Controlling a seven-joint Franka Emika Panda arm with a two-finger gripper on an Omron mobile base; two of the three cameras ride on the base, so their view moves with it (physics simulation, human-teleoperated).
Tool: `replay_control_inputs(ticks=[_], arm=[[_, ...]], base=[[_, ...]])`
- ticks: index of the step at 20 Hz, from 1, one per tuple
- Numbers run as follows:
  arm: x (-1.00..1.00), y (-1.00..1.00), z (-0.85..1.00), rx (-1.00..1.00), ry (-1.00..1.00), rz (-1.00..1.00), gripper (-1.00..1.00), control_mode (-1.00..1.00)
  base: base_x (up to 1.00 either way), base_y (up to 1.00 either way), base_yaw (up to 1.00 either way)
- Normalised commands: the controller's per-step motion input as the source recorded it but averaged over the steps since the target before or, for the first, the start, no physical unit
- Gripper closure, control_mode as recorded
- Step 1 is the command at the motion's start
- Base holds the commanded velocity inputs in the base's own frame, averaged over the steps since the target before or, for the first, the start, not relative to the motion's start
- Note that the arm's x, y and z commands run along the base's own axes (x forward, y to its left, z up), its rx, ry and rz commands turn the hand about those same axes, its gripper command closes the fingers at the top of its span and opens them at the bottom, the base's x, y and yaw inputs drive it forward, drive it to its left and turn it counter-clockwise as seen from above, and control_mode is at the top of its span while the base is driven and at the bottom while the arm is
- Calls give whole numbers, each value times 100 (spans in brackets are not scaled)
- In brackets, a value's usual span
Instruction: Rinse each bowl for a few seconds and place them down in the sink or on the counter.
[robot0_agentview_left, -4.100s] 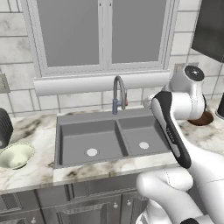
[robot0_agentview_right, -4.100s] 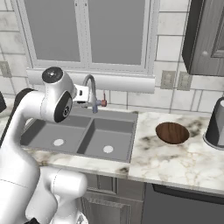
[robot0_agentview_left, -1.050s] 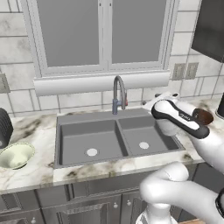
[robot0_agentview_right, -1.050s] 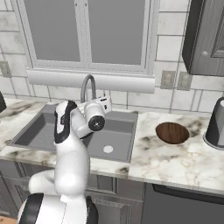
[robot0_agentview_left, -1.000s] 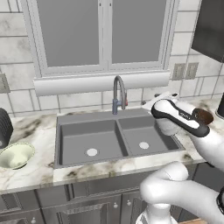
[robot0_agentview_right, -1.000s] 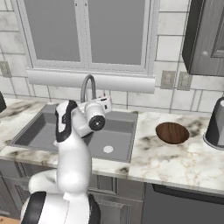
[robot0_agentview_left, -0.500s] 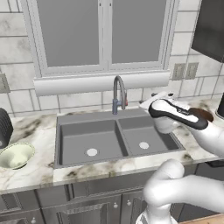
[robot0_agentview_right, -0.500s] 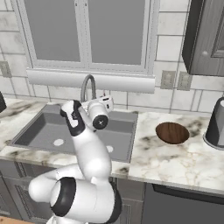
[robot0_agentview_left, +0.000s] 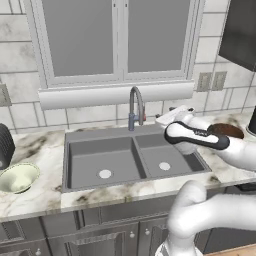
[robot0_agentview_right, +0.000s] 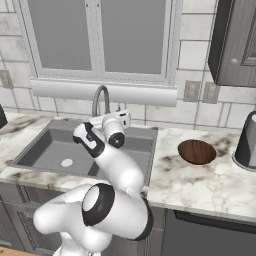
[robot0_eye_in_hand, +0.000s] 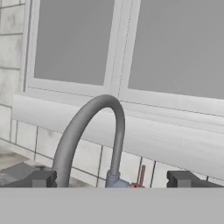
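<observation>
The pale cream-green bowl (robot0_agentview_left: 18, 177) sits on the counter (robot0_agentview_left: 45, 192) left of the sink (robot0_agentview_left: 95, 152). On the counter (robot0_agentview_right: 200, 186) to the sink's (robot0_agentview_right: 47, 147) right lies the dark reddish-brown bowl (robot0_agentview_right: 196, 151), partly hidden behind my arm in the left base view (robot0_agentview_left: 227, 130). My gripper (robot0_agentview_left: 169, 115) (robot0_agentview_right: 107, 120) hovers over the right basin's back edge, close to the curved grey faucet (robot0_agentview_left: 135, 106) (robot0_agentview_right: 100, 102). It is open and holds nothing. In the hand view the gripper (robot0_eye_in_hand: 111, 179) faces the faucet (robot0_eye_in_hand: 87, 127) with its base between the spread fingertips (robot0_eye_in_hand: 41, 178).
A black ribbed object (robot0_agentview_left: 4, 146) stands at the far left of the counter. A grey cylindrical container (robot0_agentview_right: 247, 140) stands at the far right. A window sill (robot0_agentview_left: 115, 92) runs just behind the faucet. A small red-tipped lever (robot0_eye_in_hand: 141, 175) sits beside the faucet base.
The arm has unfolded from upright and reached forward. Over the last second the hand has edged closer to the faucet. Jaws stay open; both bowls are where they were.
</observation>
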Motion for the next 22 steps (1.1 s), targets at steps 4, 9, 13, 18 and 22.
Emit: replay_control_inputs(ticks=[4, 9, 13, 18, 22], arm=[[30, -1, 0, 2, 1, 0, -100, -100], [28, -5, 0, 3, 3, 0, -100, -100], [27, -5, 0, 3, 2, 0, -100, -100], [25, -2, -4, 3, 1, 0, -100, -100], [22, 0, -10, 1, 0, 0, -100, -100]], base=[[0, 0, 0], [0, 0, 0], [0, 0, 0], [0, 0, 0], [0, 0, 0]])
